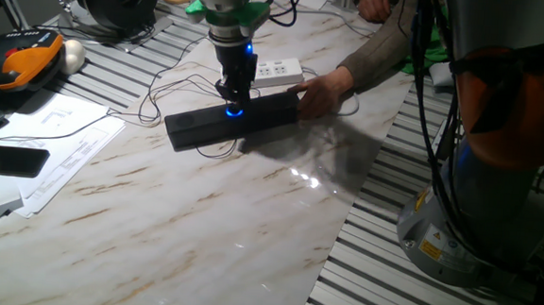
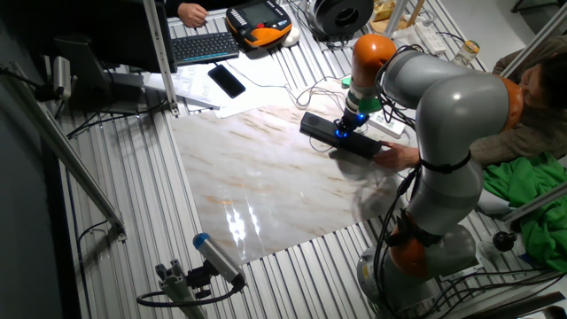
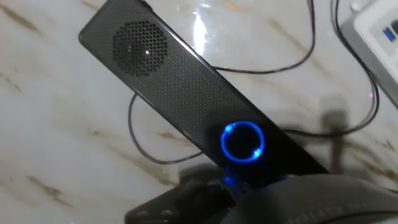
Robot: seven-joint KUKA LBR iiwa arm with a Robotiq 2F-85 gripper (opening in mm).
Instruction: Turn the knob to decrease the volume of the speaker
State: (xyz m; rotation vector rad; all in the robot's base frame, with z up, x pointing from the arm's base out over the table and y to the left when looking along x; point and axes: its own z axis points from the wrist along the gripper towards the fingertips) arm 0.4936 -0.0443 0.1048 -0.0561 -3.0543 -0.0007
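1. The speaker point(image 1: 231, 121) lies flat on the marble desk point(image 1: 202, 214), with a person's hand point(image 1: 321, 93) steadying its far end so it won't twist.
2. The gripper point(image 1: 234, 106) hangs right over the glowing knob point(image 3: 242, 140) at mid-bar; it is not yet clamped on the knob, as the fingers are still closing.

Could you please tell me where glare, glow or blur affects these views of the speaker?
One fixed view: white glare on the marble before the speaker. Other fixed view: similar glare near the front edge. Hand view: knob glows blue, the dark foreground is blurred.
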